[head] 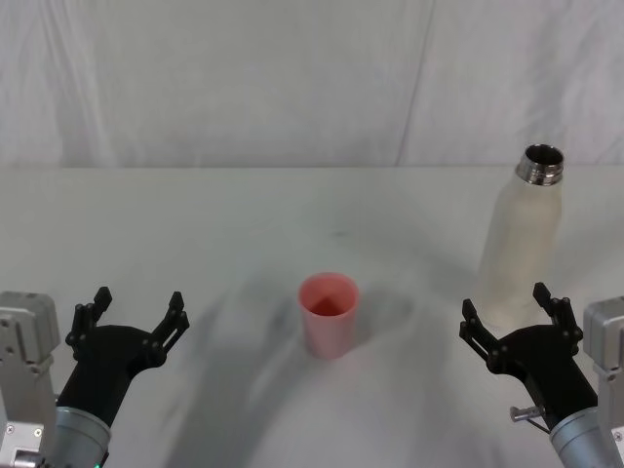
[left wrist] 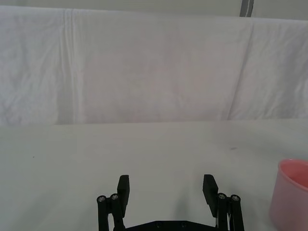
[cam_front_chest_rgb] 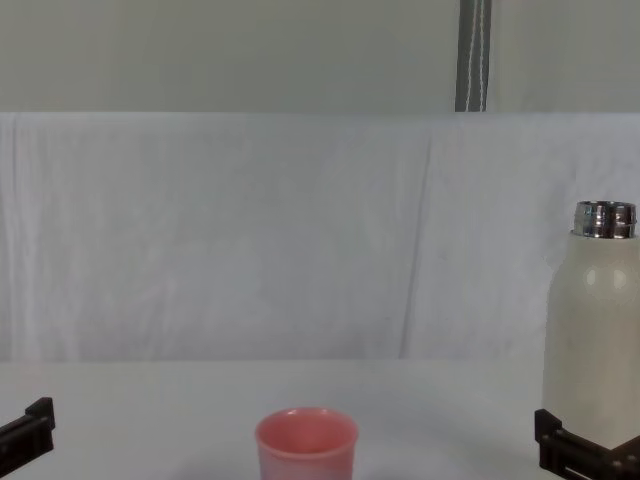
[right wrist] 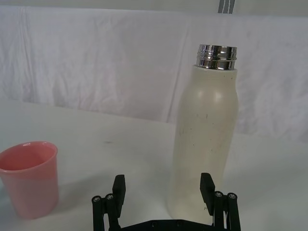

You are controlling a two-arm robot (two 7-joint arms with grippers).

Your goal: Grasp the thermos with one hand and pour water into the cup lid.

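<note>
Thermos [head: 522, 244] stands upright on the right side of the white table [head: 234, 214], cap off, silver threaded neck open. Right gripper [head: 517, 312] sits just in front of its base, jaws spread wide, not touching the body; in the right wrist view the thermos [right wrist: 207, 144] lines up with the far finger rather than the middle of the gap. Cup lid [head: 329, 314] stands mouth up near the table's centre, well apart from the thermos. Left gripper [head: 127, 317] rests low on the left, jaws also spread, holding nothing.

Risks, as judged:
- Bottle is tall and narrow-based. If the right gripper advances off-centre, one finger could strike the wall first and tip it; open neck would then spill.
- Body looks matte and smooth, and rounded. A low or light grip may let it slip or rotate once tilted.
- Cup lid is small and light. A fast tilt may overshoot the rim, or the neck may knock it over.
- Fill level cannot be told, so the tilt angle at which flow starts is unknown.

Markings: no brand, label or writing legible on the thermos, cup lid or grippers.
</note>
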